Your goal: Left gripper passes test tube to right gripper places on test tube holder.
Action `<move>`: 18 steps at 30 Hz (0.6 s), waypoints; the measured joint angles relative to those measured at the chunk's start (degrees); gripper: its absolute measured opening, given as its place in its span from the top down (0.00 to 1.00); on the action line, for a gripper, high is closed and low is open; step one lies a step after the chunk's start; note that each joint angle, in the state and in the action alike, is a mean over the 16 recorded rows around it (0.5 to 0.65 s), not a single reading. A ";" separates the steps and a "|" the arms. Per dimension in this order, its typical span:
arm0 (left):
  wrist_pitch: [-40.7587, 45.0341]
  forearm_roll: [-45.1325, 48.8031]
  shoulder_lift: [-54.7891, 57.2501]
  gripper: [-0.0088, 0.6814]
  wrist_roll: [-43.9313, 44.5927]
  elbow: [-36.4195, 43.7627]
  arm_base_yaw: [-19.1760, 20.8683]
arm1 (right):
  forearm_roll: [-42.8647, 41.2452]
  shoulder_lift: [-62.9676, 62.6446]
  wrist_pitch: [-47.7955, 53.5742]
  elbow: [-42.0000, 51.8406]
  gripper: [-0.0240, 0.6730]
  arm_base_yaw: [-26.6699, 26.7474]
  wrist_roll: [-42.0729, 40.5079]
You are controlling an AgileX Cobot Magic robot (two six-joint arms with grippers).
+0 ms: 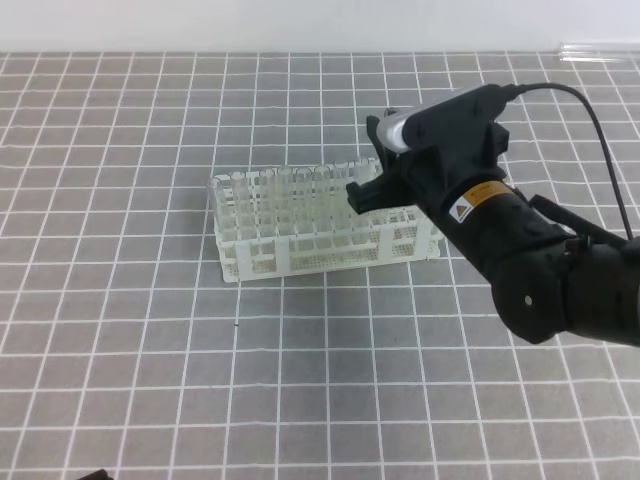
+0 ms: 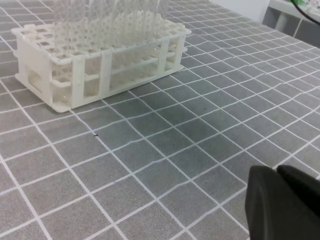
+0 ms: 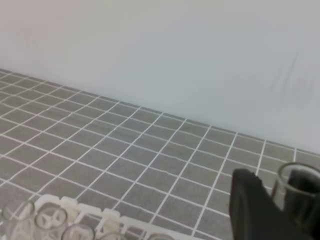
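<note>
Right gripper (image 1: 368,192) sits closest in the high view, a black arm coming in from the right edge with a yellow-orange label (image 1: 475,199) on its housing, its fingers over the right end of the rack (image 1: 262,248). In its wrist view one black finger (image 3: 255,210) shows at the bottom right, with the open rim of a clear tube (image 3: 299,182) just beside it — jaws partly closed around the tube, which stands roughly upright. Below, at the bottom left of that view, the rack's top edge and a few round tube mouths show, blurred. Whether the tube's bottom is already in a hole, cannot tell. Rack stands on a grey mat (image 1: 120,330) with a white grid, white lattice, two tiers, other clear tubes (image 2: 107,20) upright in it. Left gripper (image 2: 282,205) appears in its own wrist view as dark fingers at the bottom right, closed on nothing, low over the mat and well apart from the rack — only a dark tip in frame at the bottom left of the high view.
</note>
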 joint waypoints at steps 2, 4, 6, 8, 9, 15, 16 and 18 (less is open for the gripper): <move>0.00 0.00 0.00 0.99 0.00 0.00 0.00 | 0.00 0.24 -0.12 0.00 0.83 0.00 0.01; -0.05 0.01 -0.07 0.99 0.01 0.05 0.00 | -0.01 0.47 -0.27 0.00 0.83 0.00 0.04; -0.05 0.01 -0.14 0.99 0.01 0.05 0.00 | -0.01 0.69 -0.44 0.00 0.83 0.00 0.06; -0.11 0.02 -0.14 0.99 0.01 0.10 0.00 | -0.02 0.88 -0.58 0.00 0.83 0.00 0.09; -0.11 0.02 -0.13 0.99 0.01 0.10 0.00 | -0.02 0.94 -0.61 0.00 0.83 0.00 0.10; -0.05 0.03 -0.25 0.99 0.01 0.15 -0.01 | -0.03 1.06 -0.75 0.00 0.83 0.00 0.26; 0.00 0.02 -0.18 0.99 0.00 0.10 0.00 | -0.03 1.06 -0.76 0.00 0.83 0.00 0.33; 0.05 0.01 -0.10 0.99 -0.01 0.05 0.00 | -0.03 1.06 -0.78 0.00 0.83 0.00 0.48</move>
